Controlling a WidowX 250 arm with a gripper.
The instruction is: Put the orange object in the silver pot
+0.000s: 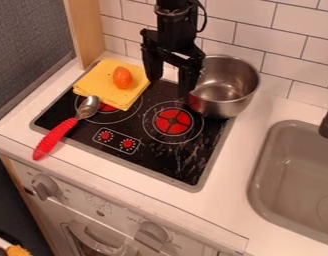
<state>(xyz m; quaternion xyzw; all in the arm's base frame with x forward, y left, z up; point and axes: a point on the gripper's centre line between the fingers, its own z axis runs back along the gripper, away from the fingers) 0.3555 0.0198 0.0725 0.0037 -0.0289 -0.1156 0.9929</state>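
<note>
Presently, the end effector (169, 87) is open, its fingers parted with nothing between them. The orange object (122, 77) rests on the yellow cloth (98, 82), near the end effector on the view's left. The silver pot (223, 109) stands on the opposite side, just beside the right-hand finger as viewed. The object's long axis runs roughly up and down the view, across the line joining the fingers. Traverse toward the cloth, away from the pot; the present finger alignment should suit a grip across the narrow width.

silver pot (227, 89) open on top, wall blocking sideways entry, free room above orange object (122, 78)
</note>
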